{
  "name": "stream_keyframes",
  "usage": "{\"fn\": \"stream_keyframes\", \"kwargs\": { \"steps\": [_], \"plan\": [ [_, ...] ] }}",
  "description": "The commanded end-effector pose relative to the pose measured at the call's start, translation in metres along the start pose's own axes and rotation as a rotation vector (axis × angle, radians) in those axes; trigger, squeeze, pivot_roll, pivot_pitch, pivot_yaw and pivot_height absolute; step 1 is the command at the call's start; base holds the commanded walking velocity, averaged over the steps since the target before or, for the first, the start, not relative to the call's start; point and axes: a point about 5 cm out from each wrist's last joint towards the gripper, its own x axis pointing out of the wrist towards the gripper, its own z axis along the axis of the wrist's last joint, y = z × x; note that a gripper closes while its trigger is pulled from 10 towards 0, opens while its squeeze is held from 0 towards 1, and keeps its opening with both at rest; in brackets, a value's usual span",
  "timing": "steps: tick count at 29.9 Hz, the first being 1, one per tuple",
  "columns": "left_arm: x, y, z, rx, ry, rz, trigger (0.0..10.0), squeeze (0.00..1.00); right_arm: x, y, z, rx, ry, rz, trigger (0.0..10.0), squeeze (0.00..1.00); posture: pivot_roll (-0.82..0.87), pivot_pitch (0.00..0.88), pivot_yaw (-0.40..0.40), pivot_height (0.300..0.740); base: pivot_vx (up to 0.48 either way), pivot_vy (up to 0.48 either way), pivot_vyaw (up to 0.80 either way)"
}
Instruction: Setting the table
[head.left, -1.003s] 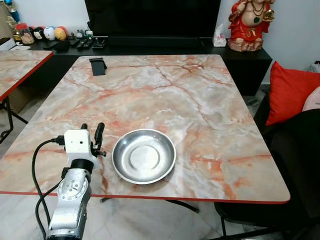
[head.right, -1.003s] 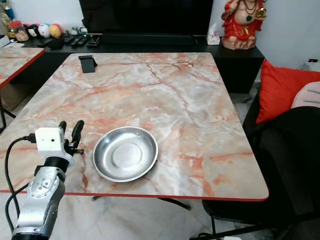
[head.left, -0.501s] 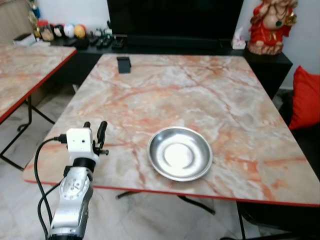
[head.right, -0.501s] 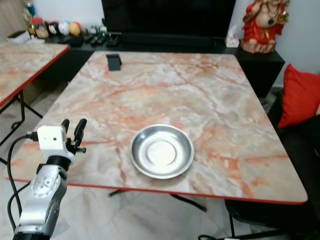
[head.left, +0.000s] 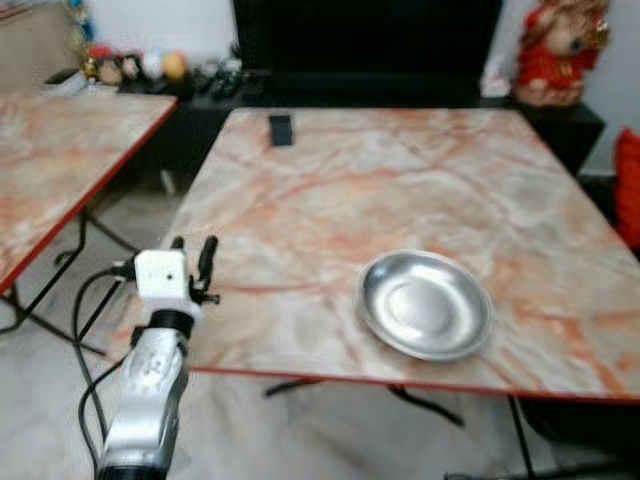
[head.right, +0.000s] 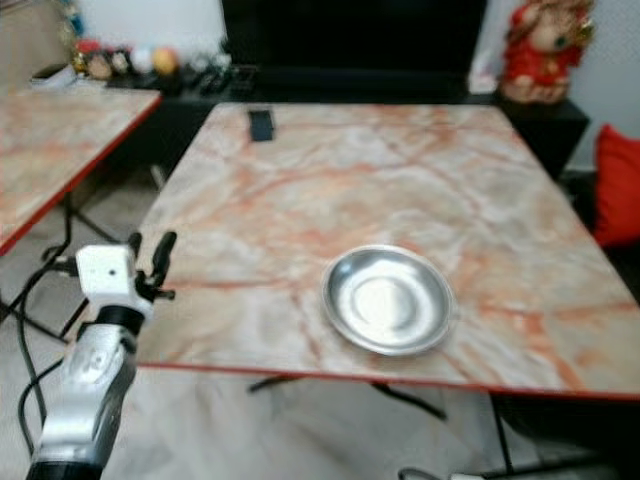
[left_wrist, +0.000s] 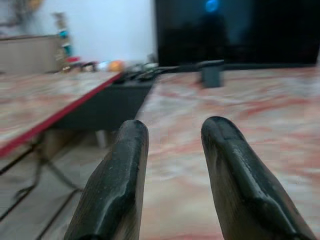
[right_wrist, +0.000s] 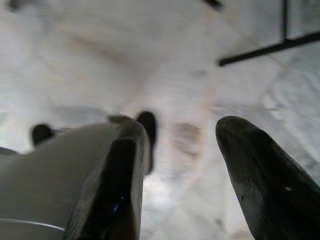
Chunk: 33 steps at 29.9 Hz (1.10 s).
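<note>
Steel bowl sits alone on the marble surface, toward your right and close to the near red edge. It looks thin, rigid and light, with a polished, slippery skin and a low flared rim. If you need to shift it, pinch that rim on the side facing you, one finger over the lip and one beneath; the shallow wall gives little else to bite on. Expect it to skate across the smooth top if you nudge it rather than lift it, and to ring or dent only if dropped, not to break.

Your left claw hovers at the near left corner of the surface, well apart from the bowl, its fingers spread with nothing between them. Your right claw hangs low over pale floor tiles, also parted and empty.

A small dark stand rests at the far end of the surface. A second marble table stands off to your left. The head views are smeared, so I would guess the body is turning, though that is only a reading of the blur.
</note>
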Motion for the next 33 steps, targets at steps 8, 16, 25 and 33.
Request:
{"fn": "stream_keyframes", "kwargs": {
  "steps": [8, 16, 25, 33],
  "plan": [
    [-0.0007, -0.0104, -0.0015, -0.019, 0.006, -0.023, 10.0, 0.0, -0.0017, -0.0074, -0.002, 0.011, 0.004, -0.015, 10.0, 0.0, -0.02, 0.0, 0.018, 0.732, 0.0, 0.325, 0.0],
    [-0.0018, -0.0114, -0.002, -0.025, 0.009, -0.017, 10.0, 0.0, -0.0016, -0.0079, -0.0012, 0.004, 0.004, -0.016, 10.0, 0.0, -0.02, 0.0, 0.013, 0.732, 0.0, 0.326, 0.0],
    [-0.0036, -0.0122, -0.0027, -0.025, 0.014, -0.014, 10.0, 0.0, -0.0016, -0.008, -0.0005, -0.013, 0.0, -0.012, 10.0, 0.0, -0.02, 0.0, 0.014, 0.732, 0.0, 0.325, 0.21],
    [-0.0039, -0.0121, -0.0033, -0.025, 0.018, -0.013, 10.0, 0.0, -0.0017, -0.0079, -0.0008, 0.015, -0.004, -0.012, 10.0, 0.0, -0.02, 0.0, 0.019, 0.732, 0.0, 0.325, 0.42]
  ]
}}
